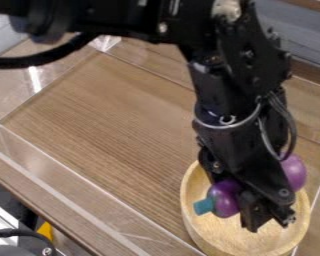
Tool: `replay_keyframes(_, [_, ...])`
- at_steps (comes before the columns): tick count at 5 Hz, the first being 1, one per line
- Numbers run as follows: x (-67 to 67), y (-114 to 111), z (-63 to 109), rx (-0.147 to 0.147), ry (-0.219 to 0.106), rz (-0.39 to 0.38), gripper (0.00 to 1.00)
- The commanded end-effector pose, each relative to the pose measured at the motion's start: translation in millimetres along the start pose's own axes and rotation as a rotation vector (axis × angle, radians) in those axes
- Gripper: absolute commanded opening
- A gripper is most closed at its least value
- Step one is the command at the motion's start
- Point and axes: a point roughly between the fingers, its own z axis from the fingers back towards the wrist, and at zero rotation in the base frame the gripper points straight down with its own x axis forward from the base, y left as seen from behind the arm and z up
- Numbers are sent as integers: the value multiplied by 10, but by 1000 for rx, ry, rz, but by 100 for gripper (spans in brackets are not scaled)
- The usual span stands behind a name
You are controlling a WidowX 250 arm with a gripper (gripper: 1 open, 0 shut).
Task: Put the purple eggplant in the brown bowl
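Purple eggplant (226, 196): glossy, teal stem end pointing left, clamped in the closed black fingers (256, 205) above the inside of the brown bowl (203, 232). Brown bowl: shallow, tan, speckled interior, resting on the wood-grain worktop (109, 110) near its front right corner.

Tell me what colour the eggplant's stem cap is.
Teal-green, on the eggplant over the bowl, in the camera view.

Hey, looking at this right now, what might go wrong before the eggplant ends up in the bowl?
1. The end effector holds the purple eggplant above the brown bowl; released from there, it may bounce or roll out of the shallow bowl.
2. The eggplant's fat end hangs near the bowl's right rim, so it may land on the edge.
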Motion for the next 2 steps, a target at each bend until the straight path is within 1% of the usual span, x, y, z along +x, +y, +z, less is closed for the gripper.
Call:
replay_keyframes(1, [72, -29, 80, -15, -24, -5, 100])
replay_keyframes(2, [111, -8, 83, -28, -22, 9, 100])
